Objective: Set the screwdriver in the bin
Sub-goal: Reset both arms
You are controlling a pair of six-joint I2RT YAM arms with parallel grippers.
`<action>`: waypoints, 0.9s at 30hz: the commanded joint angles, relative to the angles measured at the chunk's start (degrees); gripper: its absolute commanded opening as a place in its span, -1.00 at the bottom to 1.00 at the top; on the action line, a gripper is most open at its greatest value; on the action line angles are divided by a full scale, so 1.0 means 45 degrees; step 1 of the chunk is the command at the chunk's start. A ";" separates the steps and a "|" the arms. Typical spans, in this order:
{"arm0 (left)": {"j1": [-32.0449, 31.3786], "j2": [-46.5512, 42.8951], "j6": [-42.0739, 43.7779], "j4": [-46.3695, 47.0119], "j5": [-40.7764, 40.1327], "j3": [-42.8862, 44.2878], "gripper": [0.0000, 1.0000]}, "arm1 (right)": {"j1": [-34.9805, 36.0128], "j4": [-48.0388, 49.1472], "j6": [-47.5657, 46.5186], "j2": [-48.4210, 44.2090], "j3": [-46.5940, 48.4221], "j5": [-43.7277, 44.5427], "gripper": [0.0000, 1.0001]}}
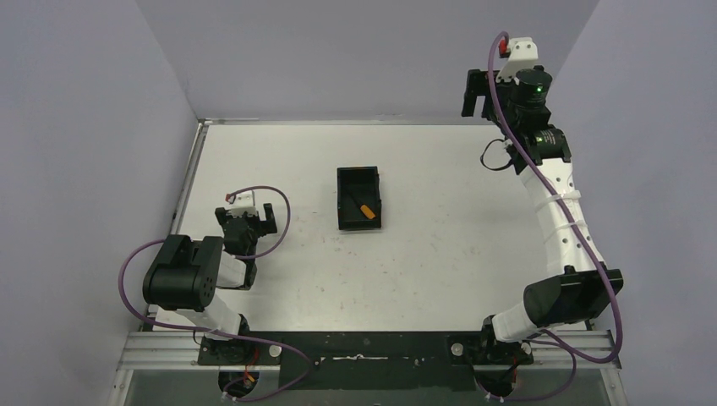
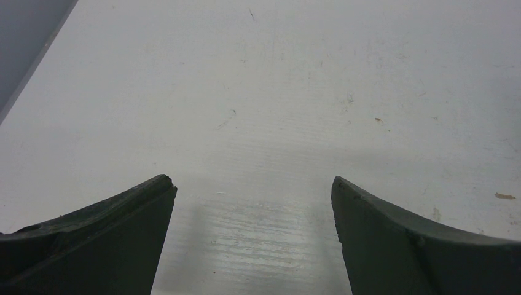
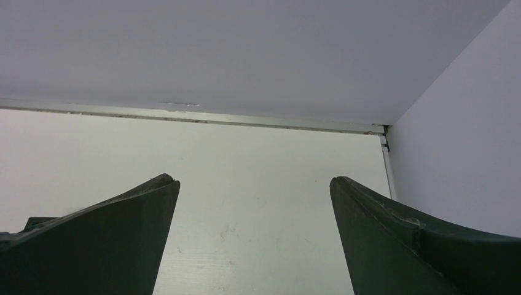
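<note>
Screwdriver (image 1: 365, 210) is in the bin (image 1: 358, 171), lying flat on the tray floor. Orange handle sits toward the lower right of the tray, dark shaft runs up-left from it. Nothing else visible in there.

Bin is just above centre of the overhead frame on the white counter (image 1: 448, 228), long side running up-down in the picture. Both arms are well apart from it.

Left arm (image 1: 182, 283): folded low at lower left of the overhead frame, wrist to the left of the bin. Left jaws wide, holding nothing. Wrist view shows only bare, scuffed counter in the gap. Fingertips (image 2: 163, 184) are low over the surface with a soft shadow between them; can't tell if they touch it.

Right arm (image 1: 558, 220): stretched up the right side of the overhead frame, wrist at upper right near the counter's back corner. Right jaws wide, holding nothing. Wrist view looks across the counter to the rear wall (image 3: 246, 49) and side wall (image 3: 467, 123), with a metal edge strip (image 3: 184, 115) where counter meets wall. A small dark shape (image 3: 37, 221) shows behind the finger at lower left of that view; can't tell what it is.
</note>
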 commanded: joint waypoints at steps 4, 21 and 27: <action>-0.0022 -0.0005 0.0081 0.0681 0.0145 0.0302 0.94 | -0.0096 0.0139 -0.0041 -0.0099 0.0914 0.0265 1.00; -0.0019 -0.0004 0.0088 0.0671 0.0145 0.0311 0.94 | -0.0122 0.0554 -0.0043 -0.0530 0.0152 0.0386 1.00; -0.0022 -0.0018 0.0093 0.0673 0.0145 0.0301 0.94 | -0.0125 0.0888 -0.0042 -0.0615 -0.0148 0.0155 1.00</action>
